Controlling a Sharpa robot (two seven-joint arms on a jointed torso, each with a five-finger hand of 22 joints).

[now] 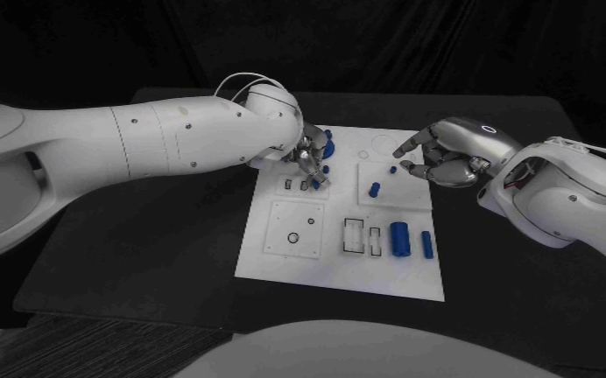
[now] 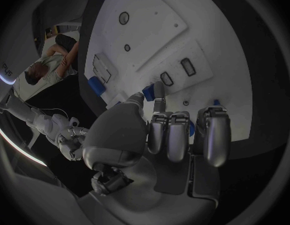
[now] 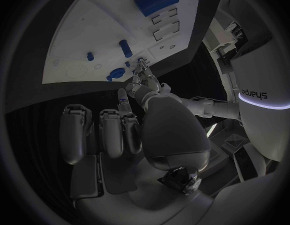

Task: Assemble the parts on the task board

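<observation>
I see the flat rectangular task board [image 1: 288,260] lying mid-table [image 1: 139,247]. My left hand [image 1: 307,161] sits over the board's far-left part, my right hand [image 1: 445,161] over its far-right edge. Two cylindrical parts [image 1: 400,238] lie side by side near the board's right edge, with a smaller peg [image 1: 374,190] behind them.

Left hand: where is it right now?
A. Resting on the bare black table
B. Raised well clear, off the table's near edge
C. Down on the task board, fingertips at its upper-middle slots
C: the left hand reaches down onto the task board, fingertips at the small slots.
</observation>
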